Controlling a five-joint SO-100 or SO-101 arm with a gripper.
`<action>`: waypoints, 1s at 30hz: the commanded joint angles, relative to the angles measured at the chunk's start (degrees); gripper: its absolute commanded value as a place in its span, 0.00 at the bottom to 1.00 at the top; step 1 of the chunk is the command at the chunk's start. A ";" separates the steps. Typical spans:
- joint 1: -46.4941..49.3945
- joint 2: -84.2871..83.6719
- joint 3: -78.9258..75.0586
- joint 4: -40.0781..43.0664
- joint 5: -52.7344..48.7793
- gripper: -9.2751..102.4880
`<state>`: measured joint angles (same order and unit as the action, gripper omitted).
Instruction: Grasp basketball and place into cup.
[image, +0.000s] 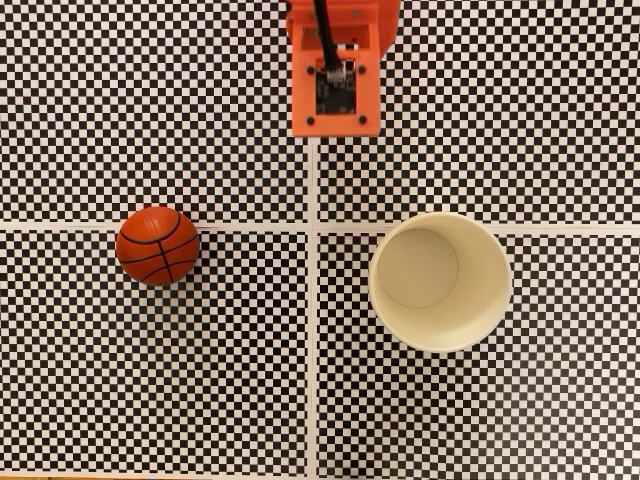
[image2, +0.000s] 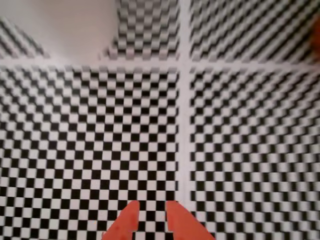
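Observation:
In the fixed view the basketball (image: 157, 245), orange-red with black seams, rests on the checkered surface at the left. The cream-white cup (image: 482, 300) stands upright at the right with nothing inside. My orange arm (image: 335, 70) is at the top centre, well away from both. In the wrist view my gripper (image2: 152, 206) enters from the bottom edge, its two orange fingertips (image2: 131, 216) a narrow gap apart with only checkered surface between them. The cup (image2: 60, 30) is a pale blur at the upper left and the basketball (image2: 316, 37) an orange blur at the right edge.
A black-and-white checkered mat (image: 250, 380) covers the table, crossed by white lines (image: 313, 300) that meet between ball and cup. Nothing else stands on it.

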<state>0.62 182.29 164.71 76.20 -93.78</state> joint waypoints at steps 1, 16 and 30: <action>0.26 -9.40 -13.97 2.20 -0.44 0.08; 16.08 -65.48 -87.28 18.19 2.99 0.08; 29.36 -81.39 -105.56 21.97 13.71 0.08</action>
<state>29.62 101.16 61.35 97.38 -80.42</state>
